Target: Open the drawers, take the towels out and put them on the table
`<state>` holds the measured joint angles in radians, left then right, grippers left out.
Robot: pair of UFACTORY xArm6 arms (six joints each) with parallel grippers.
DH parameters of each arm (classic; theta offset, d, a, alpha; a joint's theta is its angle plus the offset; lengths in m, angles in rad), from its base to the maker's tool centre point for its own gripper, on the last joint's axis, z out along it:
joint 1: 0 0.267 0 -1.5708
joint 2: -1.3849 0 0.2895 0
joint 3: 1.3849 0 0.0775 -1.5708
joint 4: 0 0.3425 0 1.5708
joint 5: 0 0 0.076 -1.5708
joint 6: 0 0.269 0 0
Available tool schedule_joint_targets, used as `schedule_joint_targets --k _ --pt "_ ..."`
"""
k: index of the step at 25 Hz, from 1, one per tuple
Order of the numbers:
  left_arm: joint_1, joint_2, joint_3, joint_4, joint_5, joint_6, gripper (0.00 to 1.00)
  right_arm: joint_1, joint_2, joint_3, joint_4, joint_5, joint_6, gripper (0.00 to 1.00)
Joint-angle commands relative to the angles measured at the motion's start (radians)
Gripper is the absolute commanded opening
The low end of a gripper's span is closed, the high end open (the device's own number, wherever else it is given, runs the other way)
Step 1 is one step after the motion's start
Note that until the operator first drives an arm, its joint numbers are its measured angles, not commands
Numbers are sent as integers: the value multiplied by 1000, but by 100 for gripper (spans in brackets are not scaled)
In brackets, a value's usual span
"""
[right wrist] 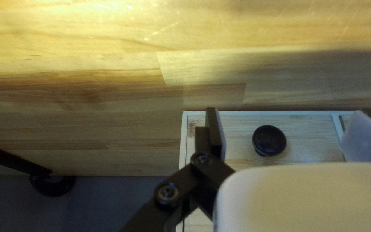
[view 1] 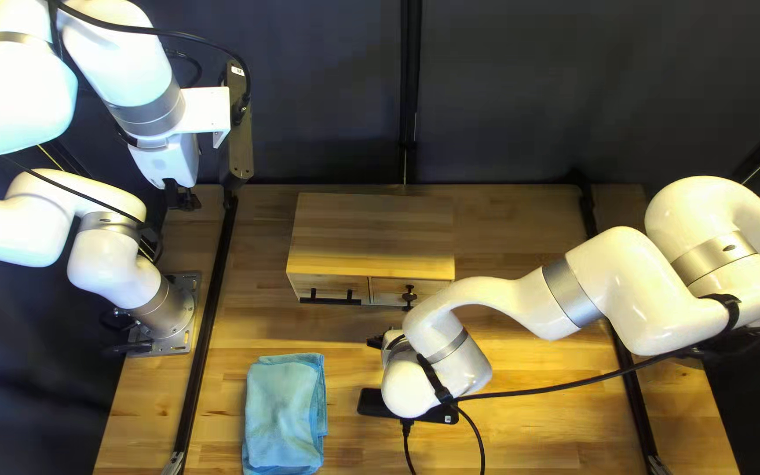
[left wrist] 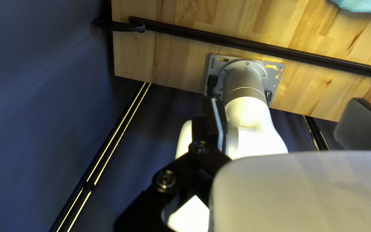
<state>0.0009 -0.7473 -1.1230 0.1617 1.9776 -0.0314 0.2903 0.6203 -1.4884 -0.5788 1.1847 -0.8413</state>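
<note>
The right gripper [right wrist: 290, 116] sits at the front of the wooden chest [view 1: 370, 234] in the middle of the top left view, jaws spread wide and pinching nothing. The round black knob [right wrist: 269, 140] of the right drawer [right wrist: 304, 151] lies between its fingers without touching either. Both drawers look shut. One blue towel [view 1: 285, 412] already lies on the table [view 1: 551, 429] in the lower left of that view. Any other towel would be inside the chest, out of sight.

The main risk is the knob. It is small and rounded, so a shallow or off-centre pinch could slide off as the pull begins. The far finger is mostly hidden behind the mount, so I cannot be sure the knob is centred. The chest stands free on the table, and a stiff drawer could drag the whole box forward instead of opening. The left gripper [left wrist: 285, 101], jaws also spread and empty, hangs over its own base in the upper left, too far away to brace the chest
</note>
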Motion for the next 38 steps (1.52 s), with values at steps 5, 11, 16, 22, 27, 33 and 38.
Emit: schedule_joint_targets --k 5,11,16,22,27,33,38 --pt "0 0 0 0 0 0 100 -1 -4 8 -9 -1 5 100" --pt "0 0 0 0 0 0 100 2 0 27 -47 -19 26 100" --pt "0 0 0 0 0 0 100 -16 2 56 -72 -55 31 100" --pt "0 0 0 0 0 0 100 -37 -20 103 -93 -104 23 100" --pt "0 0 0 0 0 0 100 -48 -3 70 -100 -104 -3 100" --pt "0 0 0 0 0 0 100 -59 7 59 -104 -104 -25 100" --pt "0 0 0 0 0 0 100 -61 -5 68 -98 -97 -29 100"
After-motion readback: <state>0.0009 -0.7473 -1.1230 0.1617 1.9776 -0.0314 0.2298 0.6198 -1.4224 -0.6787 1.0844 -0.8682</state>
